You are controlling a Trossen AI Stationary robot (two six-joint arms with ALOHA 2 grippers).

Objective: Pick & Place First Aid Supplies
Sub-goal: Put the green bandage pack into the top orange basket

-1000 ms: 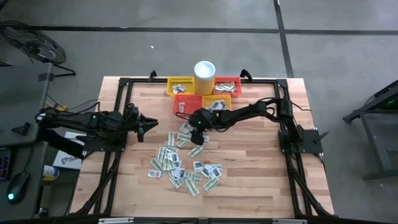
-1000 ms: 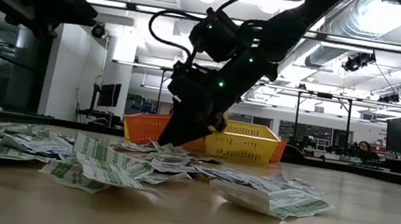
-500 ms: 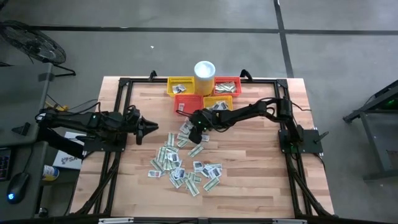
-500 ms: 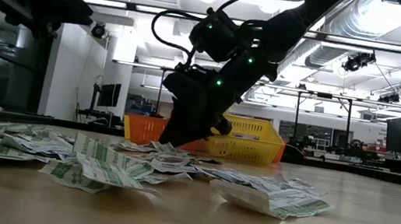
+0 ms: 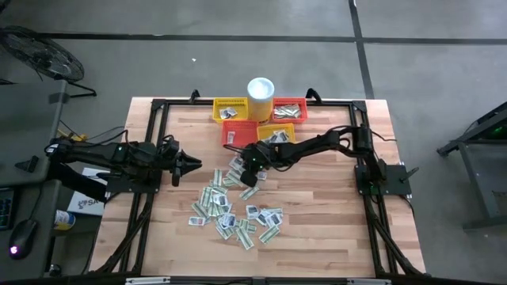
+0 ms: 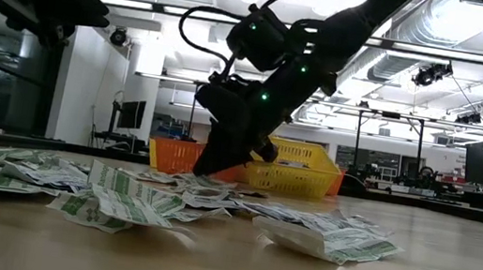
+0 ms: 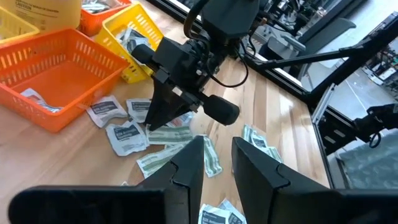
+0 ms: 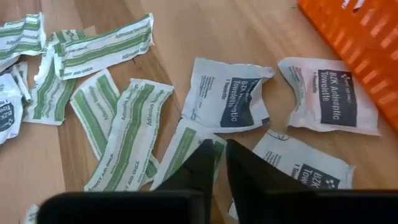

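The table [image 5: 317, 206] is pale wood in jointed strips, smooth with a soft satin sheen. Scattered on it, the first aid supplies [image 8: 127, 134] look like crinkled matt paper packets, white with green stripes or dark printed panels. Beside them the orange basket [image 7: 56, 68] and yellow basket [image 7: 140, 31] are glossy plastic mesh. The right gripper [image 7: 152, 124] above the packets is matt black plastic.

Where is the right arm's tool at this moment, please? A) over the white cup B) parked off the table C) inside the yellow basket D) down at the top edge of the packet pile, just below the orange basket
D: the right tool is lowered onto the packets, just below the orange basket.
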